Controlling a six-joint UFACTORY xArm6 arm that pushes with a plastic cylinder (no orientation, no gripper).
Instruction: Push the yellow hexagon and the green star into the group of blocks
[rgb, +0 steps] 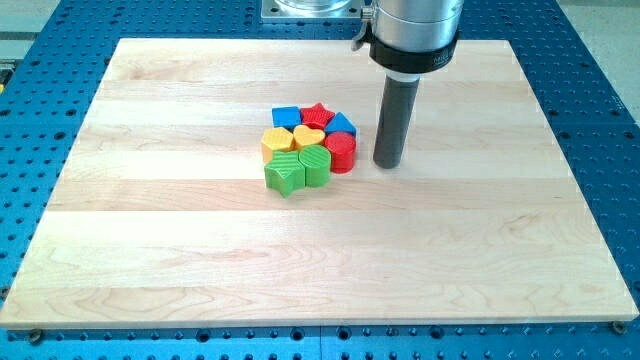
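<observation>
A tight group of blocks lies a little above the middle of the wooden board (150, 250). The yellow hexagon (276, 141) is at the group's left. The green star (284, 174) is at its bottom left, touching a second green block (315, 165). A yellow heart (308, 137), a red round block (341, 152), a red star (318, 114), a blue block (287, 117) and another blue block (342, 124) make up the others. My tip (388, 164) rests on the board just to the right of the red round block, a small gap apart from it.
The board lies on a blue perforated table (40, 80). The arm's grey housing (412, 35) hangs over the board's top edge, above the rod.
</observation>
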